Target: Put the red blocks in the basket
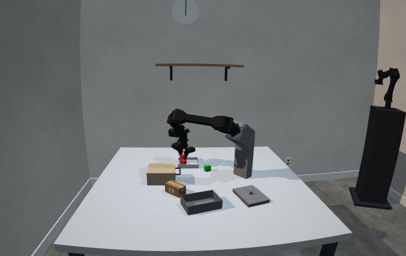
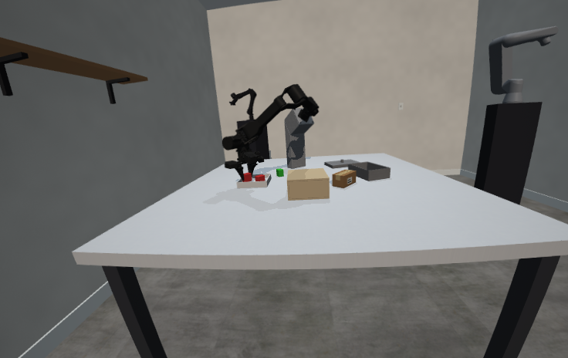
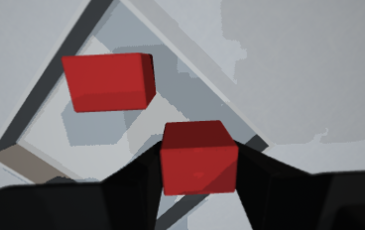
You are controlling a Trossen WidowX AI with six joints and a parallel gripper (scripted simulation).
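Observation:
My gripper (image 1: 183,153) is shut on a red block (image 3: 198,158) and holds it low over the basket (image 1: 189,162), a shallow light-grey tray at the back of the table. In the wrist view the held block hangs above the basket's inside, close to one rim. A second red block (image 3: 108,81) lies inside the basket. In the exterior view the two red blocks show side by side, the held one (image 2: 247,177) and the lying one (image 2: 259,177). I cannot tell whether the held block touches the basket floor.
A green block (image 1: 207,168) lies right of the basket. A tan drawer unit (image 1: 161,173) stands in front of the basket, with a small cardboard box (image 1: 175,188) beside it. A dark open box (image 1: 201,202) and its lid (image 1: 250,195) lie nearer the front.

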